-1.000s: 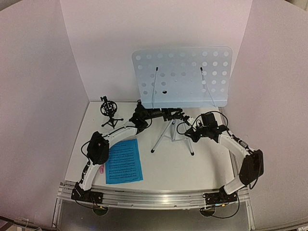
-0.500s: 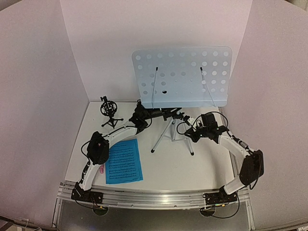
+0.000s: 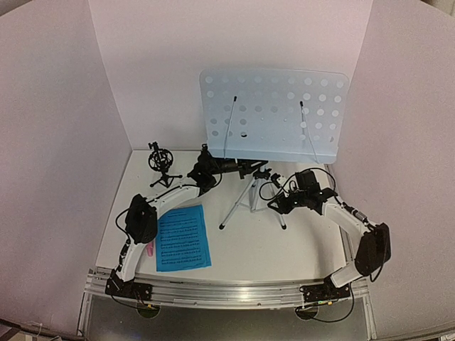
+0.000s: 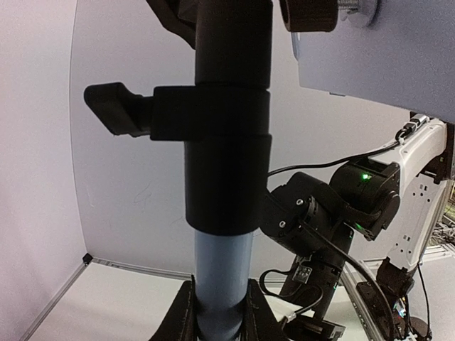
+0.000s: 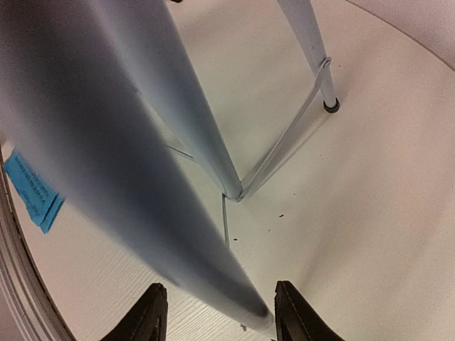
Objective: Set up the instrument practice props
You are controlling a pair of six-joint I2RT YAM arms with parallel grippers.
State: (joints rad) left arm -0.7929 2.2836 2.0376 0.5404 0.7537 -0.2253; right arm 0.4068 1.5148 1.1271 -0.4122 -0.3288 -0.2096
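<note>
The music stand's pale-blue perforated desk (image 3: 274, 114) stands upright on silver tripod legs (image 3: 238, 202) at the table's back middle. My left gripper (image 3: 238, 167) (image 4: 220, 323) is shut on the stand's silver post (image 4: 222, 280), just under its black clamp collar (image 4: 227, 142). My right gripper (image 3: 276, 202) (image 5: 220, 316) is open, and a blurred tripod leg (image 5: 178, 206) runs between its fingers with a gap on both sides. The blue sheet-music page (image 3: 183, 238) lies flat at front left. The pink microphone (image 3: 151, 247) peeks out beside the left arm. The black tripod mic mount (image 3: 162, 162) stands back left.
White walls close in the table at the back and on both sides. A metal rail (image 3: 227, 291) runs along the near edge by the arm bases. The right arm (image 4: 341, 213) shows behind the post in the left wrist view. A corner of the blue page (image 5: 32, 188) shows in the right wrist view.
</note>
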